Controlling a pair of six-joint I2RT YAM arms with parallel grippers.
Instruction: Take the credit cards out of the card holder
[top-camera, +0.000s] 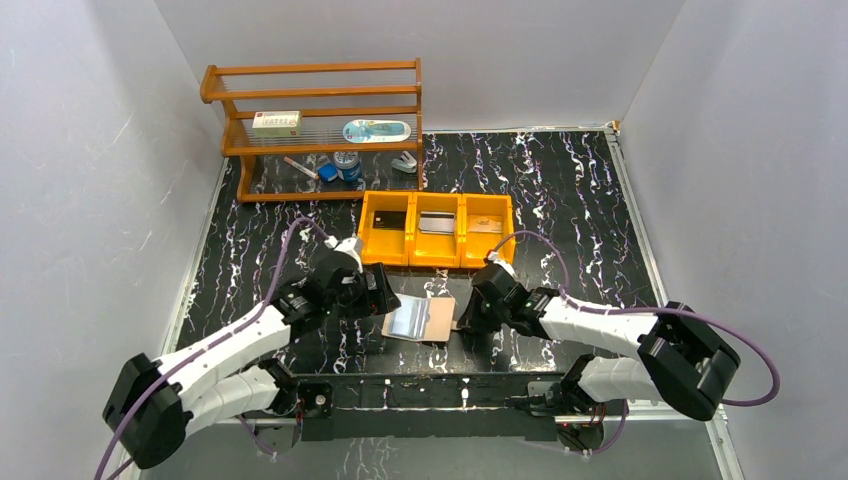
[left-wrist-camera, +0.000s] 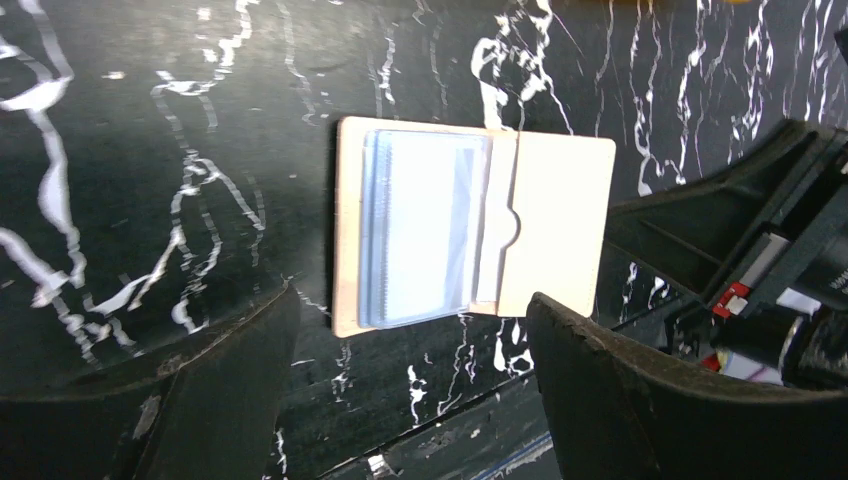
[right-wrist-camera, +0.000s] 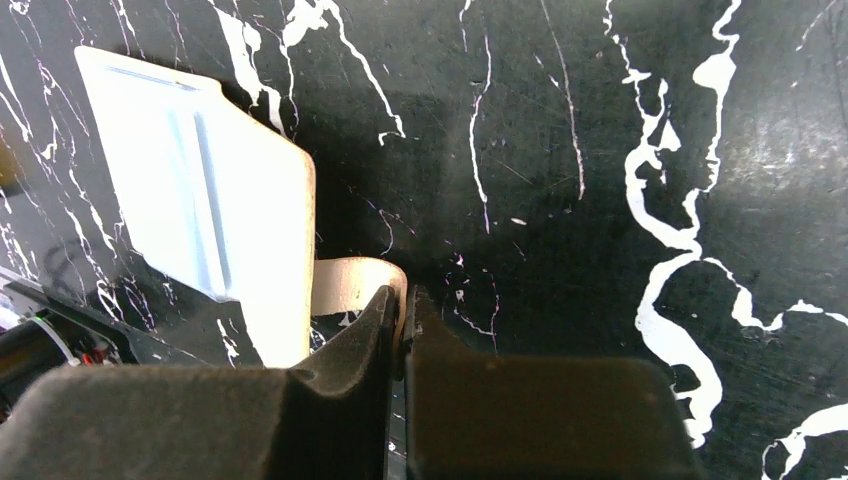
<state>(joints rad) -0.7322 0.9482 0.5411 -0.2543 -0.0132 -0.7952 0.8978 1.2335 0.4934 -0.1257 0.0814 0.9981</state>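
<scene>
On tbl (top-camera: 580, 200): tan card holder (top-camera: 420, 320), open

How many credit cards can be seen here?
3, one per compartment of the orange tray: black card left, grey card middle, brownish card right. More may hide inside the card holder.

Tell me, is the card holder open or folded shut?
Open: the card holder lies spread flat, plastic sleeves facing up; the right gripper pinches its tab.
</scene>
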